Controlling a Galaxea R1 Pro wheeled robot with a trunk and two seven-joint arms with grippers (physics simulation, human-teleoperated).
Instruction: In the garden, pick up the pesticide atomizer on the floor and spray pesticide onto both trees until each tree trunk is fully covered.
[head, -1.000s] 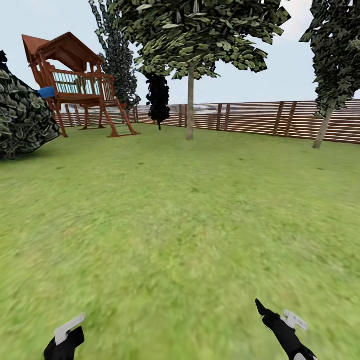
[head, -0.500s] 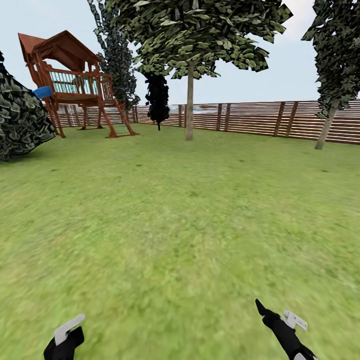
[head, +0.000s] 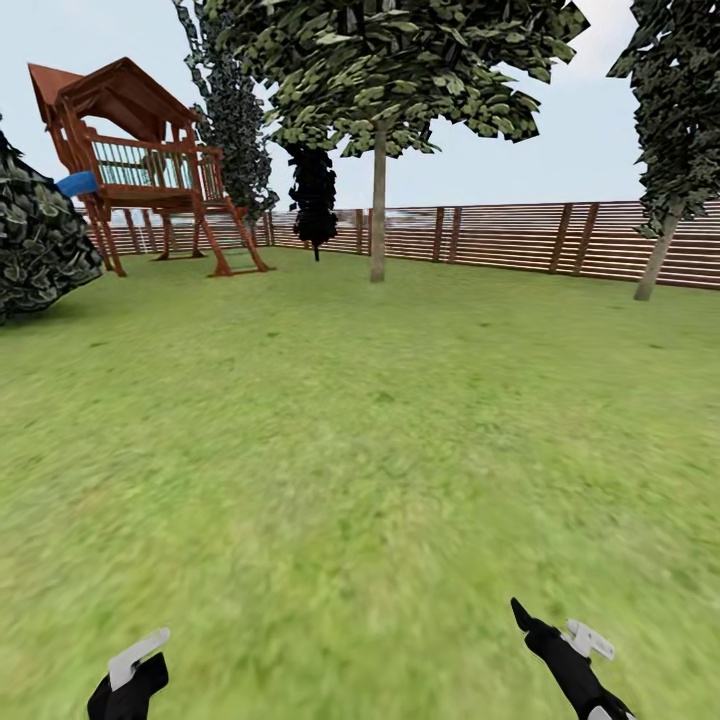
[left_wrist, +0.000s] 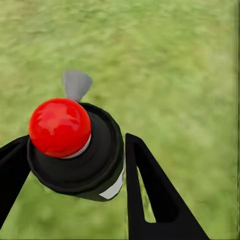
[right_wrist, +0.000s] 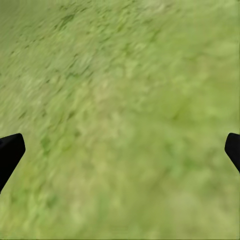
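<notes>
The whole head view has slid a little since the earlier frames: the wooden playhouse (head: 150, 165) and the dark bush (head: 35, 245) sit further left and the far-right tree (head: 668, 150) further right, so the camera has moved, not the things. Both arms hold the same places low in the picture. The left gripper (left_wrist: 70, 155) is closed around the pesticide atomizer (left_wrist: 75, 145), its black body with a red knob wedged between the two black fingers (left_wrist: 150, 195), over the lawn (head: 360, 450). In the head view the left gripper (head: 130, 680) shows near left, with a pale part at its top. The right gripper (right_wrist: 120, 150) is spread wide above bare grass. A pale-trunked tree (head: 378, 200) stands far ahead before the slatted fence (head: 500, 235).
</notes>
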